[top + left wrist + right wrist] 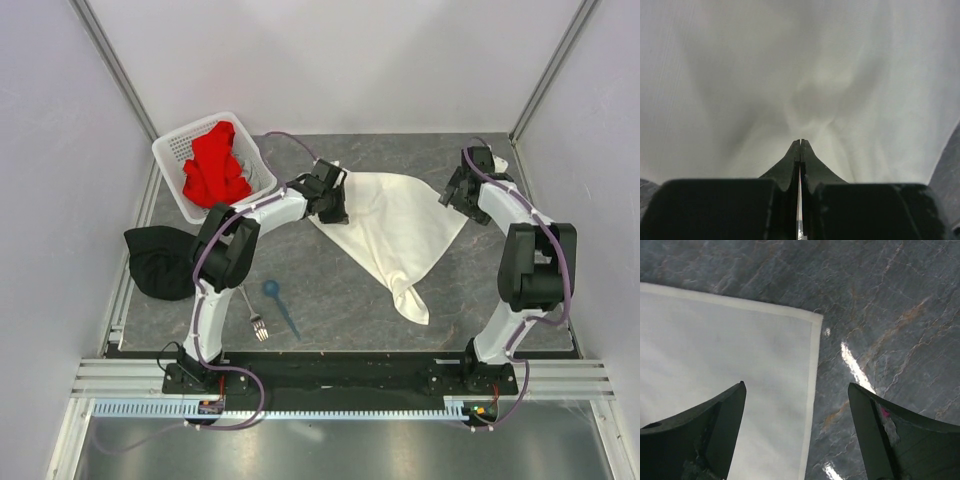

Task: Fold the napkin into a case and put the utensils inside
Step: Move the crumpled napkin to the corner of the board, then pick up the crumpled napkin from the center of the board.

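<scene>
**Grey marble tabletop [330, 300], napkin [395, 230] pinched at one corner, other corner waiting**

Seen from above: lies open and unfolded across the far middle of the table, one tail trailing toward the near edge. Held at its left corner by the left gripper [330, 200], pressed together on the fabric; judged an anchor, or the start of a lift for a first fold. Right gripper [455, 190] poised over the opposite corner, spread wide, apparently clear of the cloth; probably lined up to drop and take that corner for a two-handed fold.

Fork [255, 318] and blue spoon [278, 300] parked side by side on bare marble near the left arm's base, well apart from the napkin; sensibly out of the way with nothing folded yet. White basket [170, 150] with red cloth [212, 165] at far left, black cloth [160, 262] heaped nearer, beside it; no part of the job.

Left wrist view: confirms the pinch, hidden under the wrist from above. Creases converging on the closed fingertips [792, 155], cloth filling nearly everything else.

Right wrist view: hemmed corner lying flat between the spread fingers [715, 425], bare marble toward the other side. Settles a point left unclear overhead: nothing gripped there.

Utensils and full cloth outline visible from overhead only. Folding judged barely begun.
</scene>
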`<state>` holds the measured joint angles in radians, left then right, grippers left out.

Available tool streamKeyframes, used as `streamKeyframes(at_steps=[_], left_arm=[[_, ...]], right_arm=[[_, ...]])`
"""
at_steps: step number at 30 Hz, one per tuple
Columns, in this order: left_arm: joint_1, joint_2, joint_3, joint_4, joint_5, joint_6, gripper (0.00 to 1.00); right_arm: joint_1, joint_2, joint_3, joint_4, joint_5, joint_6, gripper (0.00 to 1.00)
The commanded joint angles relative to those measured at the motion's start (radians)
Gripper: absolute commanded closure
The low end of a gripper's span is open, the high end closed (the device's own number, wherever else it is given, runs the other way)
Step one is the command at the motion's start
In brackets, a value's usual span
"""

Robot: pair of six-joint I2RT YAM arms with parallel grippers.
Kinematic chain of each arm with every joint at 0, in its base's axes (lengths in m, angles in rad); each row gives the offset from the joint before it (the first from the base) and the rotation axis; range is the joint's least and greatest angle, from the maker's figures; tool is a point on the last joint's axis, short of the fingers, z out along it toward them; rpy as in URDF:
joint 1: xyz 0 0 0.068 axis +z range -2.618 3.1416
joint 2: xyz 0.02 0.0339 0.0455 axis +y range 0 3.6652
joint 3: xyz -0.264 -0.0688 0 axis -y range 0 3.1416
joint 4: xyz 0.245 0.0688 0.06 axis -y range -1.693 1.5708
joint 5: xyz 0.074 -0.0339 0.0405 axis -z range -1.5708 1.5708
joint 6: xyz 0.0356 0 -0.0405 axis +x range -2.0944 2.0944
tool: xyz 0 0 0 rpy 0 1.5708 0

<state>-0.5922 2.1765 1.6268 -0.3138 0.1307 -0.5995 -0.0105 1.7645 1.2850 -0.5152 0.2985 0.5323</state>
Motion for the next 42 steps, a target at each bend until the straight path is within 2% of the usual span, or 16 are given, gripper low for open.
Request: streamKeyframes(at_steps=[1,4,6,8,14,17,20,21,26,28,30,31,34,36,42], left_arm=[[-0.032,-0.044,-0.083,-0.073,-0.104,-0.052,0.98],[-0.073,-0.102,-0.191,-0.064,-0.108,-0.083,0.98],[-0.095,-0.133,-0.266,-0.053,-0.101,-0.108,0.98],[-0.127,-0.188,-0.336,-0.045,-0.083,-0.134,0.98],[-0.250,-0.369,-0.494,-0.004,-0.028,-0.195,0.98],[-0.259,-0.441,-0.531,0.013,0.015,-0.197,0.96],[-0.230,-0.510,-0.493,-0.008,0.039,-0.154,0.77],[-0.213,-0.530,-0.480,-0.013,0.049,-0.146,0.66],[-0.028,-0.476,-0.322,-0.044,0.176,-0.067,0.50],[0.040,-0.425,-0.247,-0.096,0.175,-0.017,0.50],[0.064,-0.357,-0.133,-0.172,0.071,0.064,0.50],[0.075,-0.339,-0.089,-0.177,-0.021,0.094,0.50],[0.089,-0.245,-0.009,-0.191,-0.156,0.208,0.50],[0.098,-0.161,0.025,-0.203,-0.198,0.250,0.54],[0.137,-0.018,0.091,-0.222,-0.236,0.270,0.56]], right_arm=[[-0.071,0.065,0.088,-0.055,0.019,-0.052,0.16],[-0.109,0.107,0.097,-0.033,-0.019,-0.072,0.27],[-0.115,0.125,0.115,-0.017,-0.059,-0.104,0.30],[-0.117,0.144,0.126,-0.017,-0.073,-0.114,0.40],[-0.115,0.170,0.134,0.000,-0.137,-0.153,0.48],[-0.114,0.150,0.113,0.030,-0.180,-0.144,0.49],[-0.100,0.154,0.108,0.047,-0.202,-0.144,0.49],[-0.094,0.164,0.123,0.044,-0.209,-0.146,0.48],[-0.040,0.226,0.175,0.012,-0.134,-0.131,0.41],[-0.036,0.251,0.197,0.001,-0.130,-0.123,0.40],[-0.032,0.253,0.203,-0.002,-0.101,-0.120,0.39],[-0.026,0.250,0.201,-0.003,-0.095,-0.118,0.38],[-0.025,0.247,0.209,-0.002,-0.094,-0.123,0.36],[-0.025,0.245,0.221,-0.002,-0.095,-0.129,0.36],[-0.025,0.233,0.237,-0.003,-0.105,-0.146,0.35]])
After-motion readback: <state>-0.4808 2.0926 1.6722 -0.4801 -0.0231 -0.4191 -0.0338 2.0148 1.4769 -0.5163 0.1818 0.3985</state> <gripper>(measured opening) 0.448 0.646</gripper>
